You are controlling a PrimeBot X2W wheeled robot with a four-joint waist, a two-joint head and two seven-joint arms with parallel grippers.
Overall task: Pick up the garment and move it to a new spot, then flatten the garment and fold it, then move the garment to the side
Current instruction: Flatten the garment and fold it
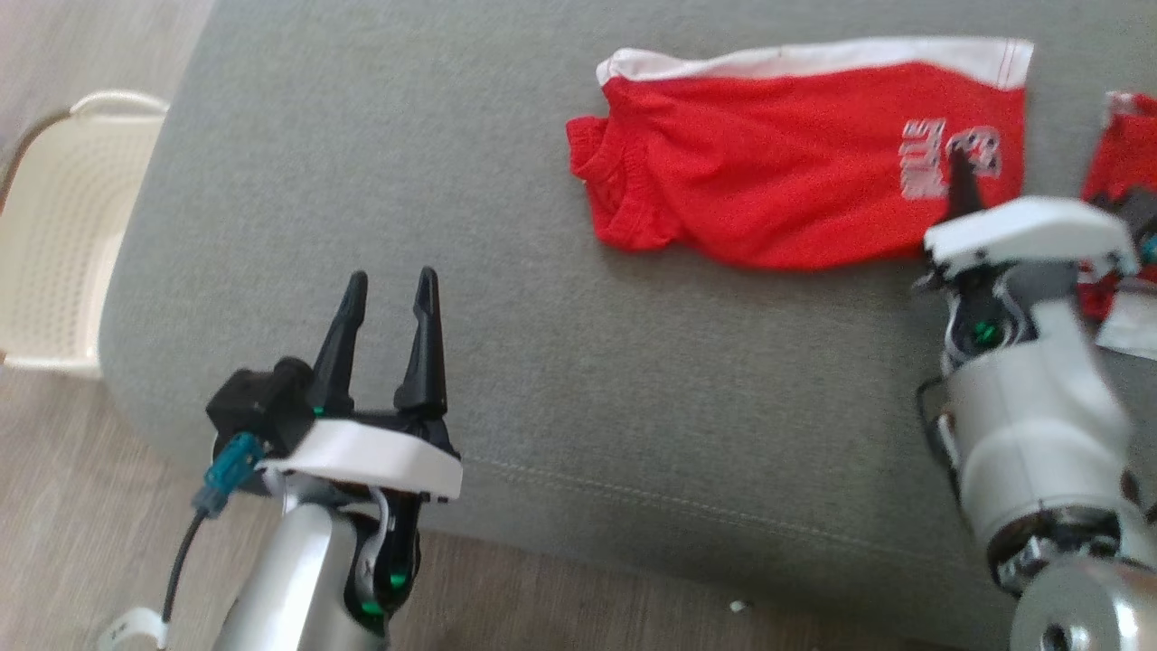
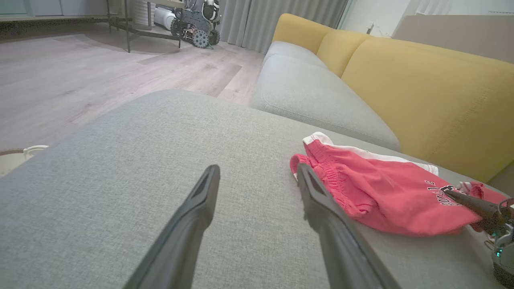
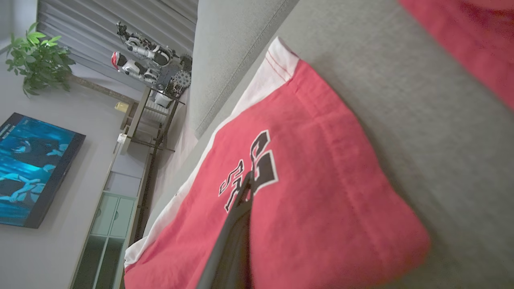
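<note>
Red garment (image 1: 795,172) lies flat beneath closed tips of the right pincer (image 1: 960,163).

- Left gripper (image 1: 393,274): two long tapered black fingers on a white curved plate (image 1: 362,457); teal plug (image 1: 224,472) and black cable (image 1: 181,561) beside; green lights (image 1: 394,579) on silver forearm (image 1: 289,570)
- Right gripper (image 1: 958,172): white cap (image 1: 1026,231); pale-grey cylindrical wrist (image 1: 1030,452)

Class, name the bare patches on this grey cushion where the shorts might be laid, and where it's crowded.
Widest: the grey cushion between its left edge and the red shorts, beyond the left claw. Also the strip between shorts and front edge. Crowded at right: right claw, shorts and another red garment.
</note>
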